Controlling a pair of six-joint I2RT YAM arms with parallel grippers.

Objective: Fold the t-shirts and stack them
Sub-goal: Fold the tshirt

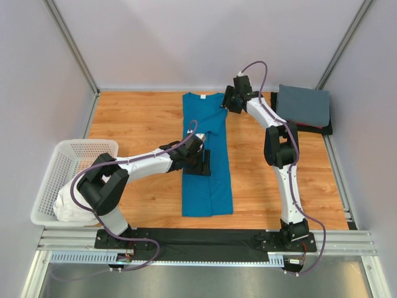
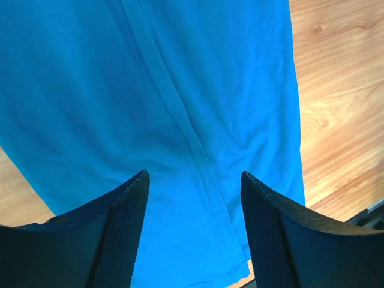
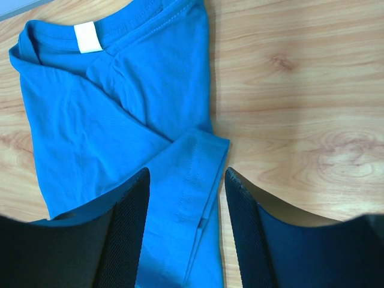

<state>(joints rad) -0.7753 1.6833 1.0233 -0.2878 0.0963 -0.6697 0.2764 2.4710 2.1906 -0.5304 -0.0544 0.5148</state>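
A teal-blue t-shirt (image 1: 206, 161) lies on the wooden table as a long narrow strip, sides folded in, collar at the far end. My left gripper (image 1: 203, 151) is open and empty over its middle; the left wrist view shows blue cloth (image 2: 180, 90) and a seam between the fingers. My right gripper (image 1: 227, 99) is open and empty over the shirt's far right edge, by the folded-in sleeve (image 3: 192, 180) and the collar with its white label (image 3: 86, 37). A folded slate-grey t-shirt (image 1: 304, 104) tops a stack at the back right, over dark and red layers (image 1: 313, 127).
A white mesh laundry basket (image 1: 68, 177) stands at the left table edge with white cloth (image 1: 71, 208) in its near end. Bare wood (image 1: 136, 124) lies left and right of the shirt. Grey walls enclose the table on three sides.
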